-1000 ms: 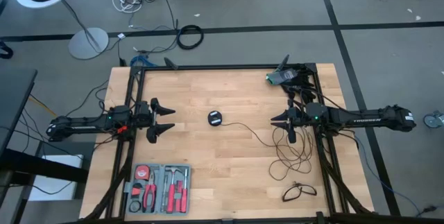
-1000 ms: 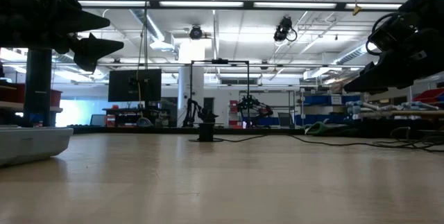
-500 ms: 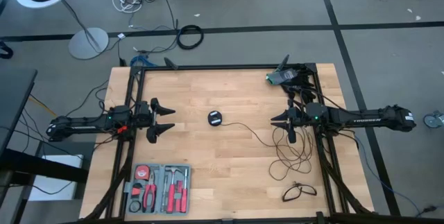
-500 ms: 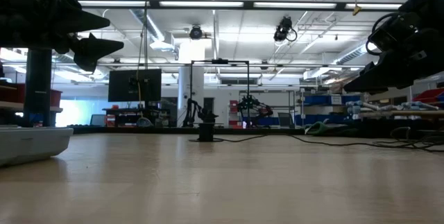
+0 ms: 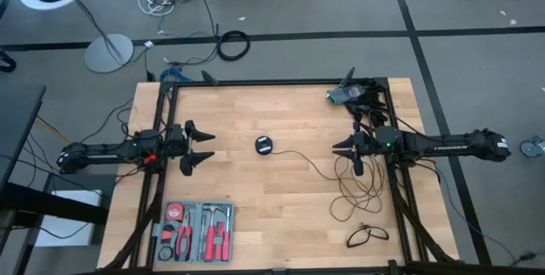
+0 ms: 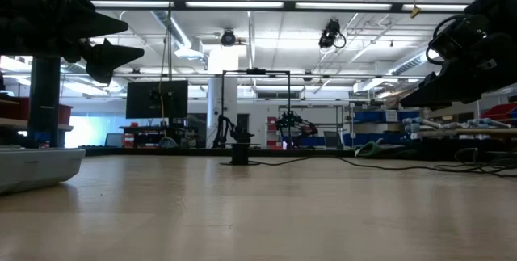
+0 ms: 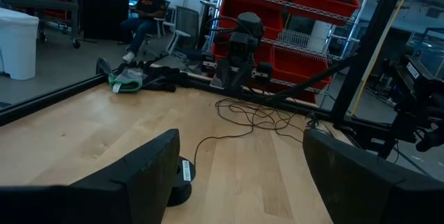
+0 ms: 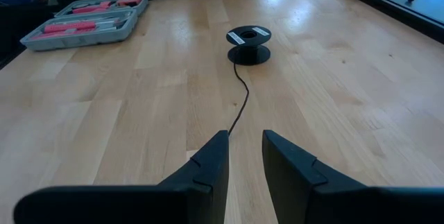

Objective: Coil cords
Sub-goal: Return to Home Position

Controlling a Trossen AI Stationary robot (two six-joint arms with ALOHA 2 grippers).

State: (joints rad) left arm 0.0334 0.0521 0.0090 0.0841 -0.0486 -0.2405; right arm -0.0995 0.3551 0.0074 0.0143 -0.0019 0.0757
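a grey tray (image 5: 194, 231) of red-handled tools is set at one corner of the tabletop (image 5: 281, 198). a thick black cable ring (image 5: 232, 46) is laid on the floor (image 5: 341, 2). a seated person (image 7: 144, 12) is seen beyond.

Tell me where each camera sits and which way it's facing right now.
High: overhead, looking straight down on the table; both arms show.
Low: at tabletop height, looking across into the room; both arms intrude from above.
Left wrist: behind the left gripper, facing the right arm.
Right wrist: behind the right gripper, facing the tool tray.
All four share the spool.
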